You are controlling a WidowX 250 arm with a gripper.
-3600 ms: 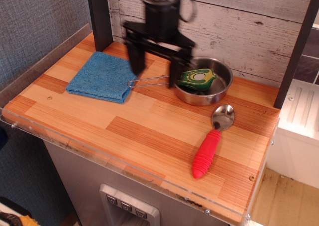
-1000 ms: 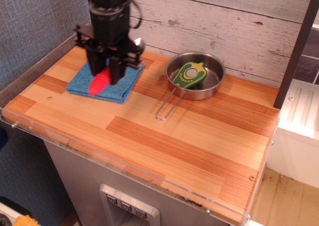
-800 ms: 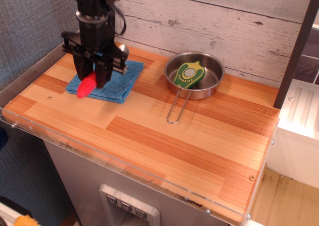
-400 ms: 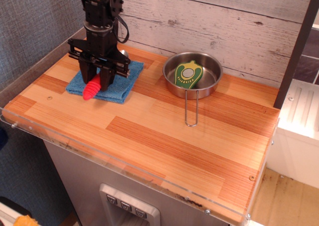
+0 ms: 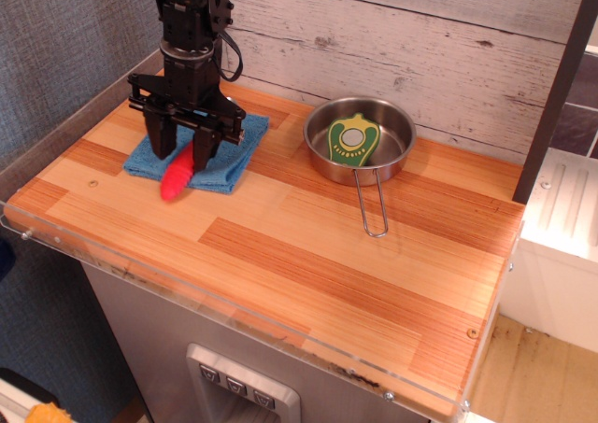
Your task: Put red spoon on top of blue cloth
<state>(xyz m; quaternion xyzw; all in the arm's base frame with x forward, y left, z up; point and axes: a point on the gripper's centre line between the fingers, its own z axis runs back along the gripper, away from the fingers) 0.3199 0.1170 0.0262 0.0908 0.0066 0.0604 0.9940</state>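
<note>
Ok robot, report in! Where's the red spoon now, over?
Gripper low over blue cloth, fingers either side of red spoon. Spoon's handle tip past cloth's front edge. Grip unclear. Steel pan off to the side, nothing blocking.

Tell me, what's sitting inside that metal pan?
Inside the steel pan lies a green avocado-shaped object with a pale round centre, leaning toward the back right. Whatever part of the pan floor lies beneath it is covered; the rest of the floor looks bare.

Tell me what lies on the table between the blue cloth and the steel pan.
Nothing: in the observation.image view, only bare wood tabletop separates the blue cloth from the steel pan. The pan's wire handle points toward the front edge, not at the cloth.
</note>
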